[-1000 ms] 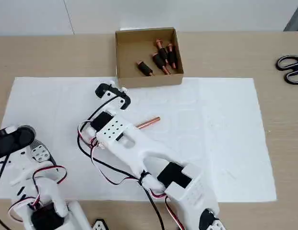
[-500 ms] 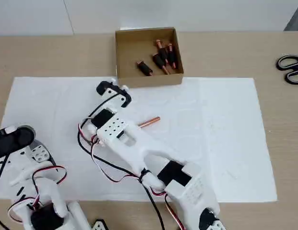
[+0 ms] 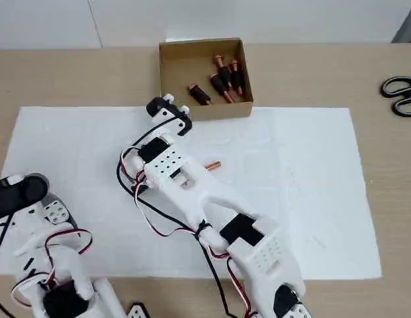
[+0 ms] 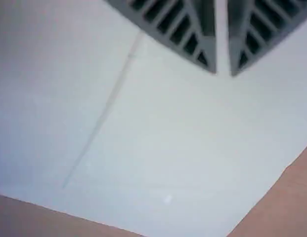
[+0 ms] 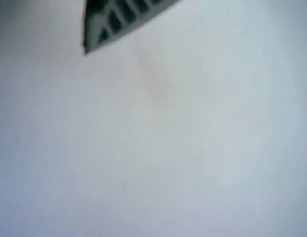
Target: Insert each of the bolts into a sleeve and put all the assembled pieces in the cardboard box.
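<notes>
Surface: pale wooden table (image 3: 311, 73) under a wide white paper sheet (image 3: 311, 199), plain light wall behind.
Right gripper (image 3: 169, 114): over the sheet, just short of the near wall of the cardboard box (image 3: 185, 66); apart or together, not to be told from these views.
Left gripper (image 4: 222, 69): low over the sheet near its edge, well apart from the work, drawn together to a thin slit with nothing between.
Loose bolt (image 3: 213, 165): copper-coloured, flat on the paper just beside the right arm, part of its length hidden under that arm, bare of any sleeve.
Assembled pieces (image 3: 222, 83): about four dark sleeves with copper ends, lying inside the box, three bunched toward its right side and one apart nearer the middle.
Scissors (image 3: 400, 93): on bare table at the far right, well apart from everything.
Done: most of the task, judging by the filled box.
Left: likely one bolt to be sleeved and boxed; whereabouts of its sleeve not to be told.
</notes>
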### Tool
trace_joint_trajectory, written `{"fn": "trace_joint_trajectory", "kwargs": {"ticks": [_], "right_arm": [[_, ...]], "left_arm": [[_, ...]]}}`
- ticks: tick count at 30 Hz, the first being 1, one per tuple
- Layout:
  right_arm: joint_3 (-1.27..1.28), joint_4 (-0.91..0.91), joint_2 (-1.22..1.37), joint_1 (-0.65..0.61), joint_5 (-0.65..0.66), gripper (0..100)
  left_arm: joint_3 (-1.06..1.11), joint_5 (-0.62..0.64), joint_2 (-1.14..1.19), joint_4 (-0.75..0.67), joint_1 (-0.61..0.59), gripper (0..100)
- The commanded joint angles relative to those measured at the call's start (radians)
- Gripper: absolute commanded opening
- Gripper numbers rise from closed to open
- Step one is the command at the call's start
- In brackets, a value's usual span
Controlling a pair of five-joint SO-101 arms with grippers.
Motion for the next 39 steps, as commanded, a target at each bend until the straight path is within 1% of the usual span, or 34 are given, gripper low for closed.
{"fn": "trace_joint_trajectory", "kwargs": {"ticks": [1, 6, 13, 24, 33, 39], "right_arm": [[-0.037, 0.018, -0.008, 0.024, -0.002, 24.1], [-0.037, 0.081, -0.024, 0.004, -0.002, 24.1], [-0.032, 0.076, -0.159, -0.035, -0.002, 24.1], [-0.032, 0.081, -0.16, -0.039, -0.002, 24.1], [-0.031, 0.082, -0.157, -0.096, -0.002, 24.1], [0.061, 0.071, -0.157, -0.096, -0.005, 24.1]], "left_arm": [[-0.002, -0.006, -0.008, -0.021, -0.002, 1], [-0.002, -0.006, -0.008, -0.025, -0.002, 1], [-0.002, -0.006, -0.008, -0.025, -0.002, 1], [-0.002, -0.006, -0.008, -0.025, 0.0, 1], [-0.002, -0.006, -0.008, -0.025, 0.0, 1], [-0.002, -0.006, -0.008, -0.023, 0.0, 1]]}}
